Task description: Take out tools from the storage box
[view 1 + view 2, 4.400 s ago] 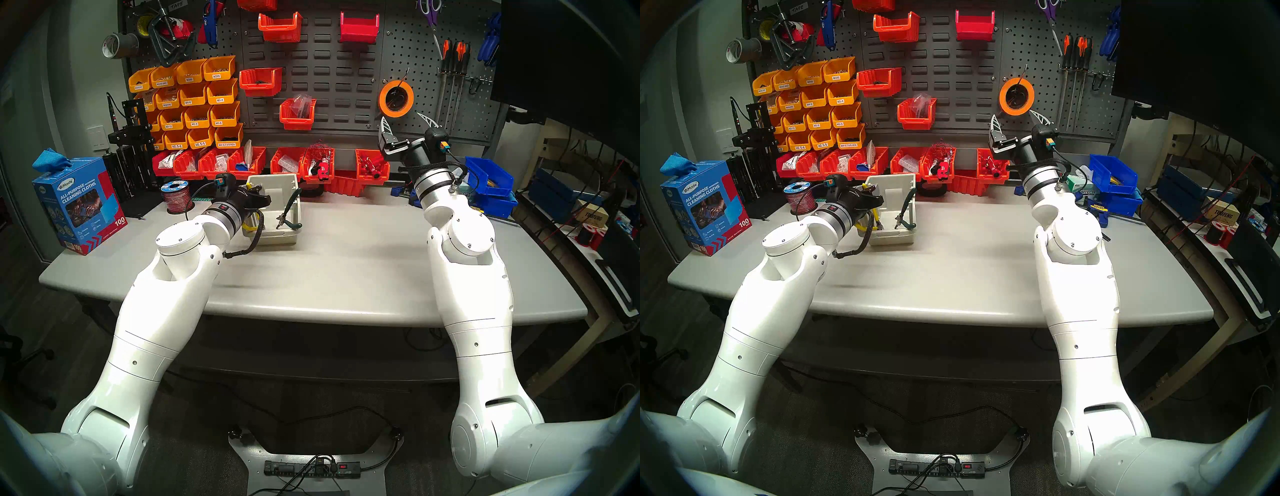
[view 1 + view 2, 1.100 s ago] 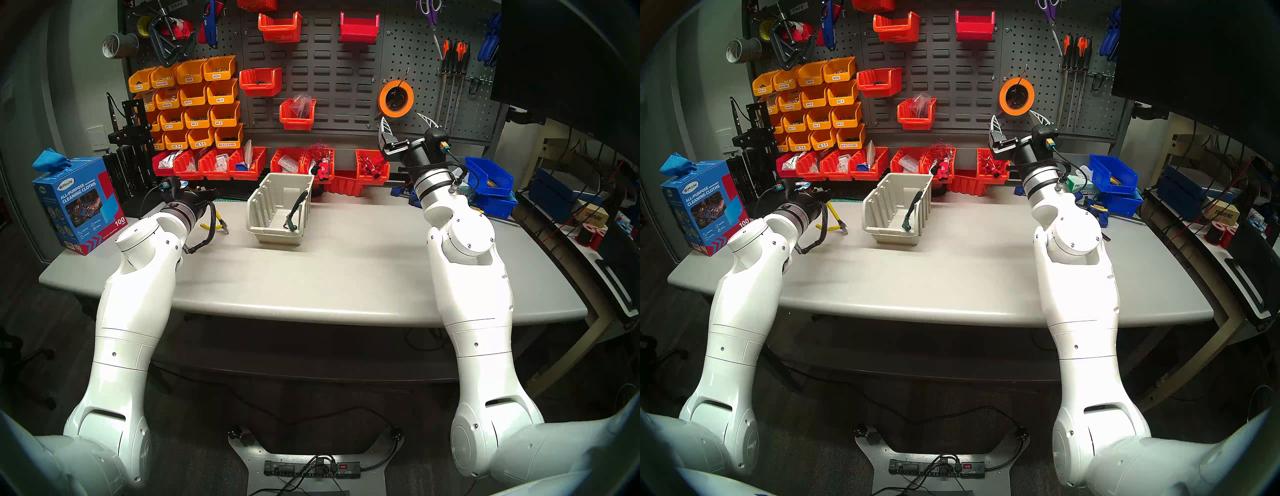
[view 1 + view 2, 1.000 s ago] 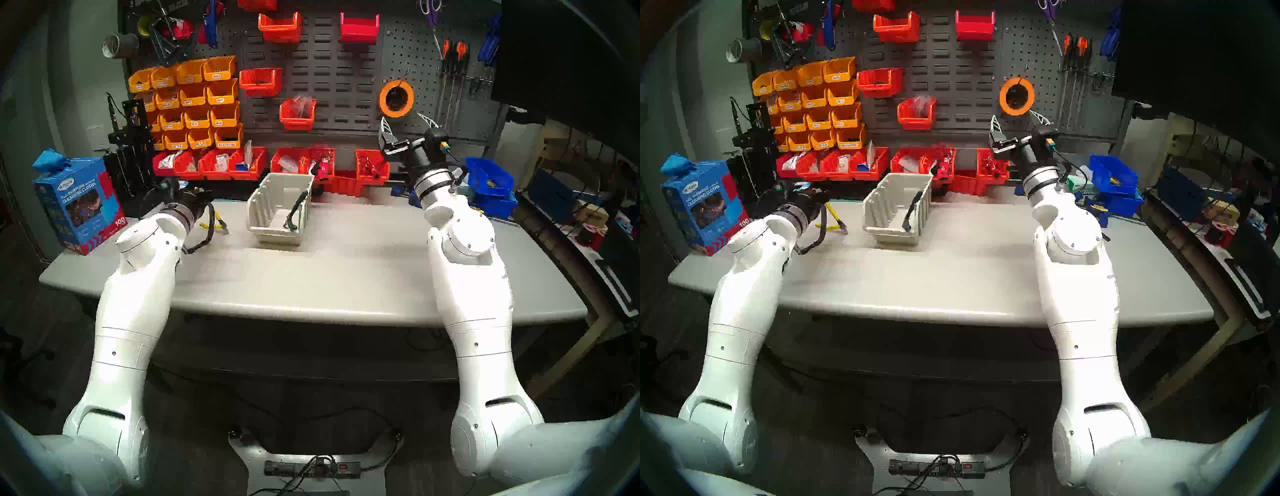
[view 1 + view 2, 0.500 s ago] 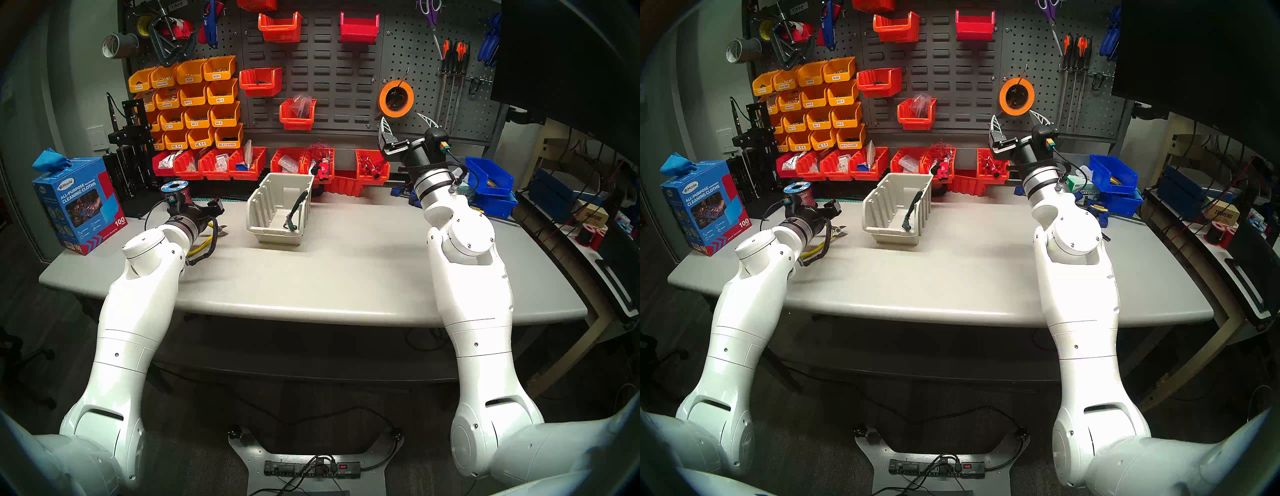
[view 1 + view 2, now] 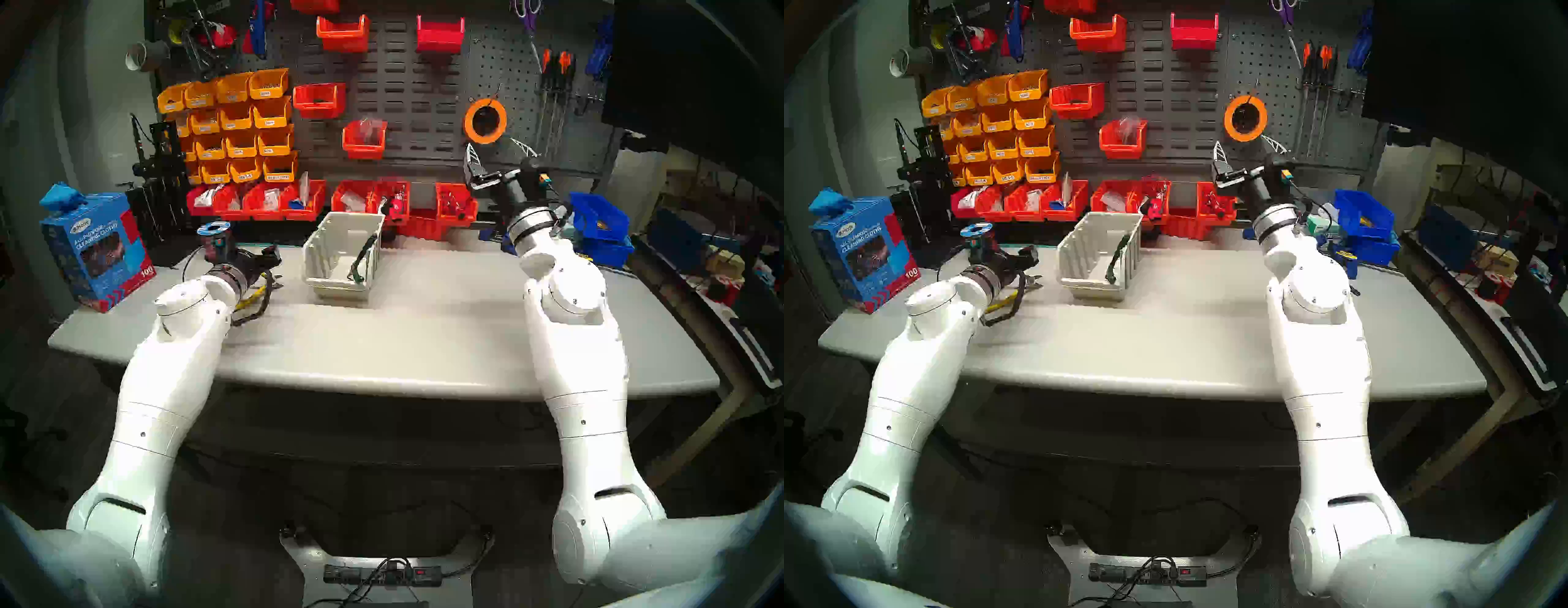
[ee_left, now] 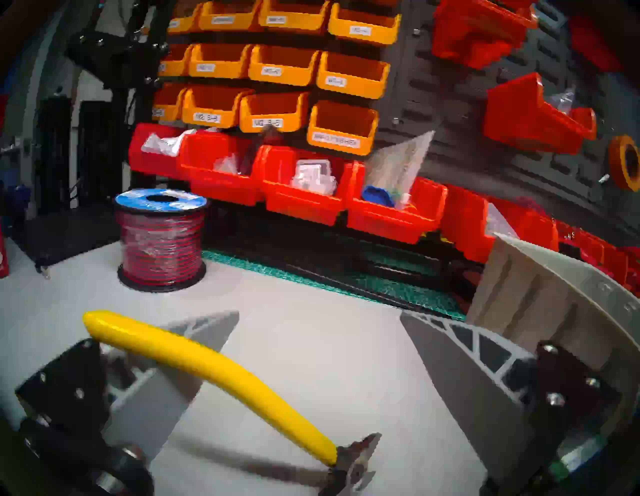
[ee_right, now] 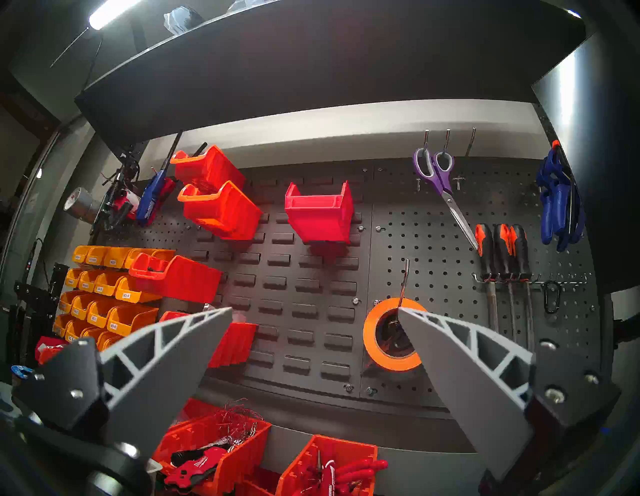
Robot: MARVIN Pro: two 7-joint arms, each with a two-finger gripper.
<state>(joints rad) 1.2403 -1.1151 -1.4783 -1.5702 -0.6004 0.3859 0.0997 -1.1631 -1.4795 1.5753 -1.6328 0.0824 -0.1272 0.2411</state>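
White glossy arm shells (image 5: 161,395) w/ small screws, silver wrist rings, black braided cables; grey ribbed fingers (image 7: 460,374) on black screwed mounts.

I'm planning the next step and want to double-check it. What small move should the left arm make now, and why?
Probably lift the left claw clear of the yellow-handled pliers. It is open, and the pliers lie on the table between its fingers, outside the storage box. The green-handled pliers still lean inside the box, so that is likely the next reach.
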